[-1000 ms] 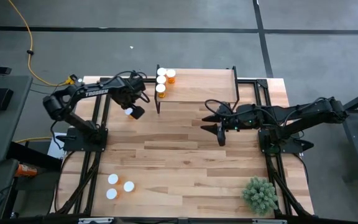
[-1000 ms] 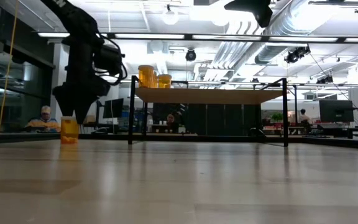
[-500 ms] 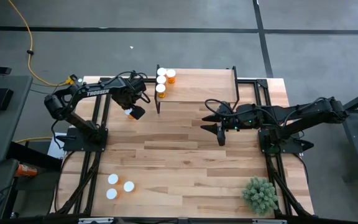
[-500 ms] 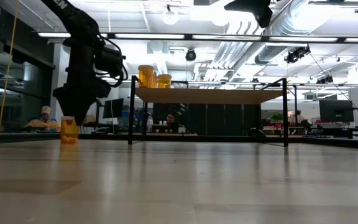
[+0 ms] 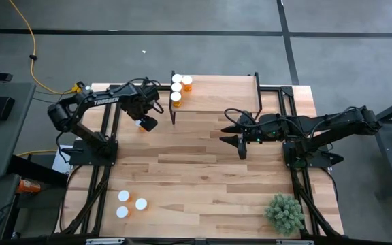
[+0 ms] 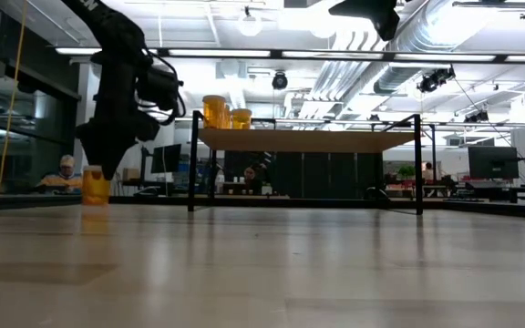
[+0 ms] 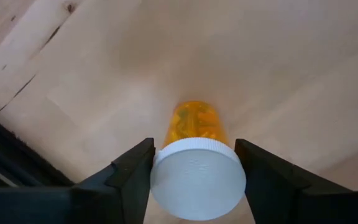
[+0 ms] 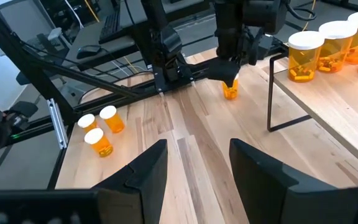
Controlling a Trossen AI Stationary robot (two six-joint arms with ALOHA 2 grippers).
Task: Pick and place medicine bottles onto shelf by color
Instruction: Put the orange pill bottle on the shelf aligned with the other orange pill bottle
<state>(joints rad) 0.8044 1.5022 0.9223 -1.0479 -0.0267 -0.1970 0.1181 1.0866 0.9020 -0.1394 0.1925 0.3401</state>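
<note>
My left gripper (image 5: 143, 122) points down at the table's far left, just left of the shelf (image 5: 216, 94), and is shut on a medicine bottle (image 7: 194, 124), orange with a white cap. The low view shows that bottle (image 6: 96, 185) under the dark fingers. Several capped bottles (image 5: 177, 87) stand on the shelf's left end. Three more medicine bottles (image 5: 128, 203) stand on their bases at the table's near left. My right gripper (image 5: 233, 135) hovers open over the table's middle, right of the shelf's front, with nothing between its fingers (image 8: 197, 155). My left gripper pinches the bottle's round white cap (image 7: 197, 177) between its two fingers, one on each side of the rim. The fingers come from above, pointing down. The orange body hangs about upright below the cap, its base (image 6: 96, 200) at or just off the tabletop.
The shelf's black legs (image 5: 173, 112) stand close to the right of my left gripper. A small green plant (image 5: 284, 213) sits at the table's near right corner. Bare wood lies between the two arms (image 5: 189, 156). People sit in the room beyond the table (image 6: 65, 173).
My left gripper has closed its fingers onto the bottle's cap while staying over the same spot. In the low view the bottle now sits slightly farther toward the table's left and a little higher than before.
</note>
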